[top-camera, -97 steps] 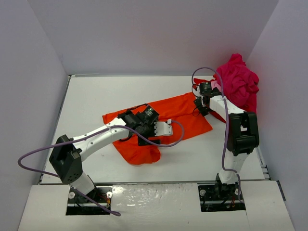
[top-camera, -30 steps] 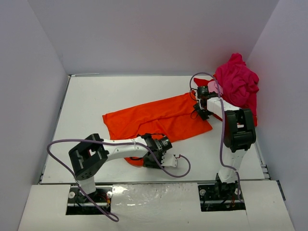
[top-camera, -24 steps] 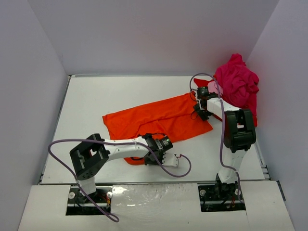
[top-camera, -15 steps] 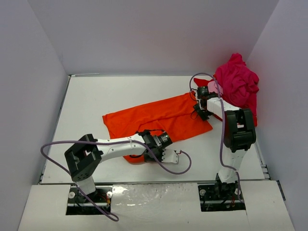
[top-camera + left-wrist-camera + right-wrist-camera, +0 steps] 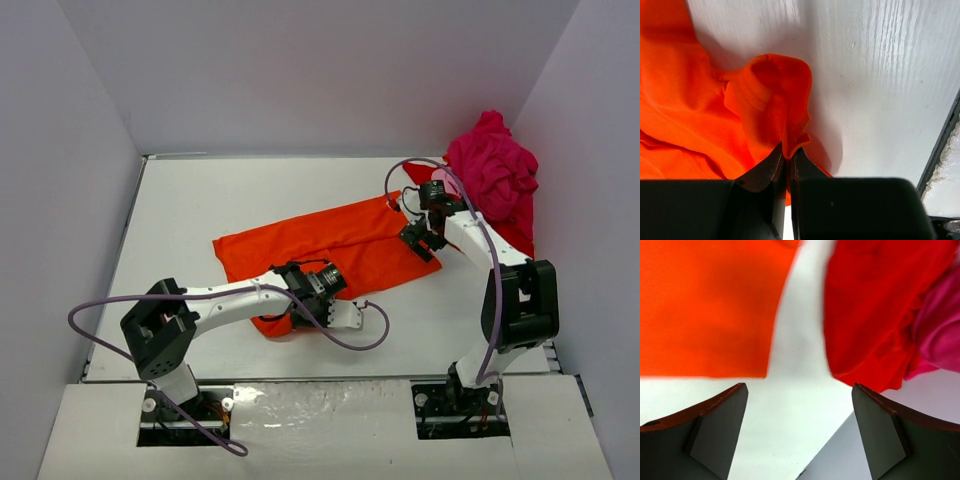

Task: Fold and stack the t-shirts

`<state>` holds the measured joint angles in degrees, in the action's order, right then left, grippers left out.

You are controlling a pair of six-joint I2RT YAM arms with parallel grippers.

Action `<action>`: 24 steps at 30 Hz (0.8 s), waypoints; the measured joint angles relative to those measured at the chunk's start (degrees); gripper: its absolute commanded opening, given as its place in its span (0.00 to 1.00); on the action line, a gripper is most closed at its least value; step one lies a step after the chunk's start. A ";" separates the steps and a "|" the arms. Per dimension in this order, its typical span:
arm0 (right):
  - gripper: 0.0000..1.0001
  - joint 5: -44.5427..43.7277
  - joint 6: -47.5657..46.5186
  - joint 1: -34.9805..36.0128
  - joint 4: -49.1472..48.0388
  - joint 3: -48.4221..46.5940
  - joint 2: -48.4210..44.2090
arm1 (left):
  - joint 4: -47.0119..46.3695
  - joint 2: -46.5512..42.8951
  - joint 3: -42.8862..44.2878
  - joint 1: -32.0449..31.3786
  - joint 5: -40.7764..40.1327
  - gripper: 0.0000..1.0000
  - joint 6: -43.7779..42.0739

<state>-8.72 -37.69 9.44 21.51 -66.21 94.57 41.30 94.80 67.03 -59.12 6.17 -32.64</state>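
An orange-red t-shirt point(image 5: 330, 240) lies spread across the middle of the white table, with its near corner bunched up. My left gripper point(image 5: 288, 318) is shut on that bunched corner. The left wrist view shows a fold of orange cloth point(image 5: 765, 100) pinched between the closed fingertips of the left gripper point(image 5: 788, 152). My right gripper point(image 5: 420, 240) hovers open over the shirt's right edge. In the right wrist view the right gripper point(image 5: 800, 405) holds nothing, with bare table below it, the orange shirt point(image 5: 705, 305) to the left and a red t-shirt point(image 5: 870, 315) to the right. A magenta-pink t-shirt point(image 5: 490, 175) is heaped in the back right corner.
White walls point(image 5: 90, 200) close in the table on the left, back and right. A purple cable point(image 5: 340, 335) loops from the left wrist over the table's front. The table's front edge point(image 5: 330, 380) runs just ahead of the arm bases.
My left gripper has shut on the shirt's near corner and drawn it slightly away from the front edge. The right arm has swung its elbow outward, with its jaws a little wider.
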 measured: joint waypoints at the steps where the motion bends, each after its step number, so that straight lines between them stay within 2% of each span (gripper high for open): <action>1: 0.79 1.45 -0.65 0.24 1.52 -0.01 -0.59 | 0.00 0.00 -0.51 0.29 0.01 0.00 0.00; 9: 0.78 7.90 -3.36 3.57 9.18 1.26 -0.91 | -0.67 -1.99 -4.52 4.96 0.26 0.00 0.04; 19: 0.78 8.45 -4.49 3.98 10.28 4.34 5.94 | -0.84 -3.61 -5.18 6.47 0.19 0.00 0.01; 24: 0.71 7.50 -4.83 3.67 11.00 4.62 8.21 | -0.87 -4.03 -5.29 7.58 0.20 0.00 0.00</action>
<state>-1.22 -42.52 13.10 32.50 -61.59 102.78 40.43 90.77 61.73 -51.54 6.37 -32.64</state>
